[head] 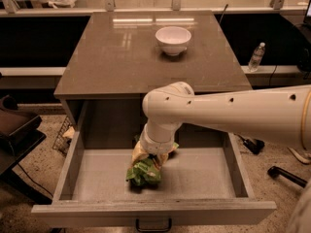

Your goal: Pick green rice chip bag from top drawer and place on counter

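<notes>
The green rice chip bag (144,172) lies crumpled on the floor of the open top drawer (204,176), a little left of its middle. My gripper (150,158) reaches straight down into the drawer from the white arm (228,113) and sits right on top of the bag, touching its upper end. The wrist hides most of the gripper and the top of the bag. The counter (121,57) is the glossy grey-brown top behind and above the drawer.
A white bowl (173,39) stands on the counter at the back, right of centre. The drawer's dark handle (153,225) is at the bottom edge. A water bottle (256,57) stands on a ledge to the right. A dark chair (17,130) is at the left.
</notes>
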